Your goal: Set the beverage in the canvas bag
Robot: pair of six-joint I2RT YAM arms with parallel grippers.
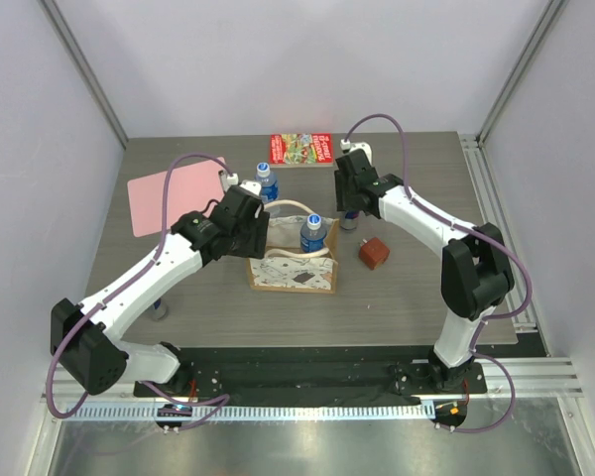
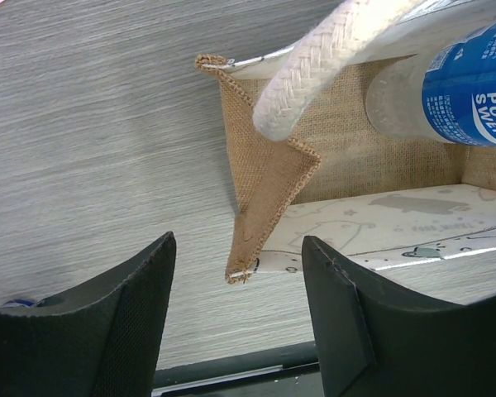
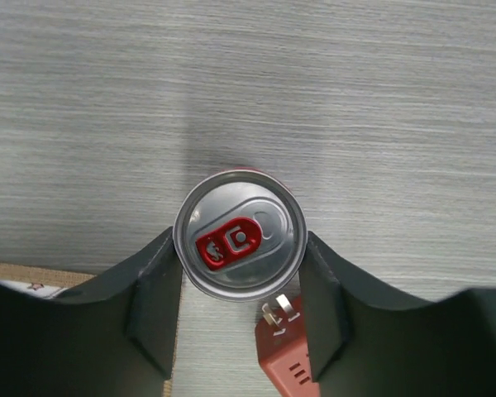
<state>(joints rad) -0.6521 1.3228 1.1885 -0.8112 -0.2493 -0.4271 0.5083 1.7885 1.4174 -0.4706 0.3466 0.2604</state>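
The can (image 3: 240, 240) is held upright just right of the canvas bag (image 1: 291, 270), with the right jaws clenched on its two sides. Whether it rests on the counter (image 1: 178, 288) cannot be told. It is judged stiff but thin-walled, smooth and slippery, and fairly heavy if full, so a mid-body hold with modest squeeze is advised. Inside the bag a blue-labelled bottle (image 1: 312, 230) is seen standing. The bag's left corner is straddled, untouched, by the released left jaws. A red-brown block (image 1: 374, 253) lies further right of the bag.
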